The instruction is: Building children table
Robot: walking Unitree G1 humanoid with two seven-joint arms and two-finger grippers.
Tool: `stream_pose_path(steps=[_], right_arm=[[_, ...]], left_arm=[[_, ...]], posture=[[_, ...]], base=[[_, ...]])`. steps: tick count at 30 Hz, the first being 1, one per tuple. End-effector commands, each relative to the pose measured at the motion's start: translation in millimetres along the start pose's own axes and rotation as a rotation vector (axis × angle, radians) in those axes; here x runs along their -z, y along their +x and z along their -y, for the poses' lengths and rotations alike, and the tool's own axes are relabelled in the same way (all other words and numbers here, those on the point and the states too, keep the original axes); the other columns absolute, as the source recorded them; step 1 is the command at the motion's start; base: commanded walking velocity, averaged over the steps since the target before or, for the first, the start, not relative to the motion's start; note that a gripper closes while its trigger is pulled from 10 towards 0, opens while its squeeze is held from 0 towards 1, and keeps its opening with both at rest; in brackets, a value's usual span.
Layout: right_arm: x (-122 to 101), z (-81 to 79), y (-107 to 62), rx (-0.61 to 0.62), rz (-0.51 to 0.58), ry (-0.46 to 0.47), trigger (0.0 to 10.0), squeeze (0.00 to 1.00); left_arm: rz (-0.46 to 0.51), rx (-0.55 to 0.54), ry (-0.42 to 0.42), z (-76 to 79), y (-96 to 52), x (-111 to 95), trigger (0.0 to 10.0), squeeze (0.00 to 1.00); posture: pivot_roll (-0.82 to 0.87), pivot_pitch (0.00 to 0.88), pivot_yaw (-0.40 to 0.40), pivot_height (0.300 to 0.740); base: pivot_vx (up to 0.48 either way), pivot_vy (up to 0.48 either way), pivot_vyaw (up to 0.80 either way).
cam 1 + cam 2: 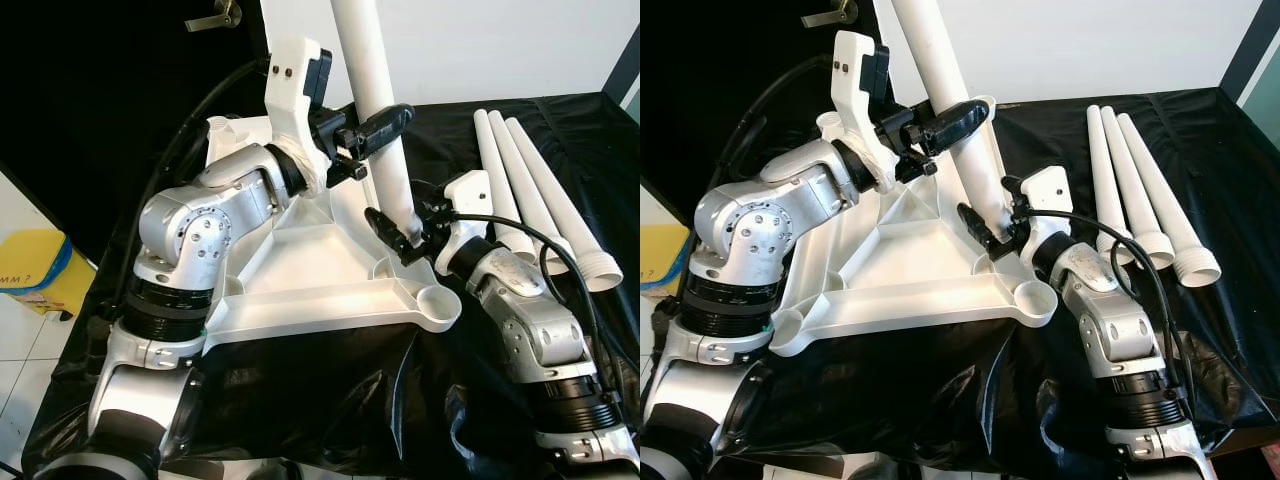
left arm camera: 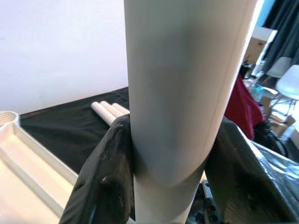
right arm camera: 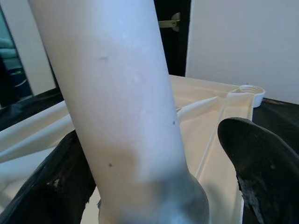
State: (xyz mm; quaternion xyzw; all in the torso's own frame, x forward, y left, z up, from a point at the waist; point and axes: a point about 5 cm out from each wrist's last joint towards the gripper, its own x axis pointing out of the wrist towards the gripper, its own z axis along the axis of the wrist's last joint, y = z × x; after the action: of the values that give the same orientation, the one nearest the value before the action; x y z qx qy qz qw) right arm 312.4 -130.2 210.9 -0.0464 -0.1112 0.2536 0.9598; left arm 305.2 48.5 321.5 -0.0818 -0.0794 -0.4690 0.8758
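I had the first leg (image 1: 375, 110) in the air above the tabletop (image 1: 320, 270): left gripper (image 1: 375, 130) clamped on it above, right gripper (image 1: 400, 232) wide around its base. Next, I judged, came lowering it into a socket.

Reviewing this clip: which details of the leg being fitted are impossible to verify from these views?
- Top end of the upright leg: cut off by the upper edge in both eye views.
- Its foot: hidden behind the right tool in the eye views, below the edge in the wrist views.
- Right tool's contact with the leg: one finger stands apart; the other finger's contact is unclear.
- Left tool clamps the leg.
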Motion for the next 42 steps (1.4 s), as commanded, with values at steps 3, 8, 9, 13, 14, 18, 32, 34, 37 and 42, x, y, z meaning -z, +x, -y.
stream_pose_path(steps=[3,8,9,13,14,18,32,34,37,42], right_arm=[[-2.5,0.9,7.1,0.067,0.024,-0.018,10.0,0.0],[1.9,-16.5,18.8,0.082,0.007,-0.056,10.0,0.0],[1.9,-16.5,18.8,0.082,0.007,-0.056,10.0,0.0],[3.9,-30.1,26.1,0.067,0.001,-0.061,10.0,0.0],[3.9,-30.1,26.1,0.067,0.001,-0.061,10.0,0.0],[5.4,-37.9,31.5,0.061,-0.004,-0.079,10.0,0.0],[2.4,-38.8,38.2,0.066,0.017,-0.109,0.0,0.0],[2.4,-38.8,38.2,0.066,0.017,-0.109,0.0,0.0],[3.2,-37.8,35.8,0.084,0.019,-0.1,4.3,0.0],[4.3,-37.6,33.5,0.109,0.019,-0.086,10.0,0.0]], left_arm=[[-0.005,-0.001,0.039,7.6,5.6,-3.6,10.0,0.0],[-0.003,-0.008,0.058,14.3,15.0,-3.6,10.0,0.0],[-0.003,-0.008,0.058,14.3,15.0,-3.6,10.0,0.0],[-0.005,-0.003,0.073,20.6,20.3,-2.5,10.0,0.0],[-0.005,-0.003,0.073,20.6,20.3,-2.5,10.0,0.0],[-0.009,0.003,0.083,26.1,23.3,-0.7,10.0,0.0],[-0.02,0.0,0.098,29.7,26.5,2.7,10.0,0.0],[-0.02,0.0,0.098,29.7,26.5,2.7,10.0,0.0],[-0.02,-0.001,0.098,31.4,26.6,4.2,10.0,0.0],[-0.021,-0.002,0.098,33.0,26.8,5.6,10.0,0.0]], posture=[[-0.05,0.09,0.053,0.74],[-0.05,0.086,0.049,0.74],[-0.05,0.086,0.049,0.74],[-0.05,0.083,0.05,0.74],[-0.05,0.083,0.05,0.74],[-0.05,0.084,0.048,0.74],[-0.04,0.1,0.038,0.74],[-0.04,0.1,0.038,0.74],[-0.04,0.115,0.032,0.74],[-0.03,0.121,0.035,0.74]], base=[[0.0,0.0,0.0],[0.0,0.0,0.0],[0.0,0.0,0.0],[0.0,0.0,0.0],[0.0,0.0,0.0],[0.0,0.0,0.0],[0.0,0.0,0.0],[0.0,0.0,0.0],[0.0,0.0,0.0],[0.0,0.0,0.0]])
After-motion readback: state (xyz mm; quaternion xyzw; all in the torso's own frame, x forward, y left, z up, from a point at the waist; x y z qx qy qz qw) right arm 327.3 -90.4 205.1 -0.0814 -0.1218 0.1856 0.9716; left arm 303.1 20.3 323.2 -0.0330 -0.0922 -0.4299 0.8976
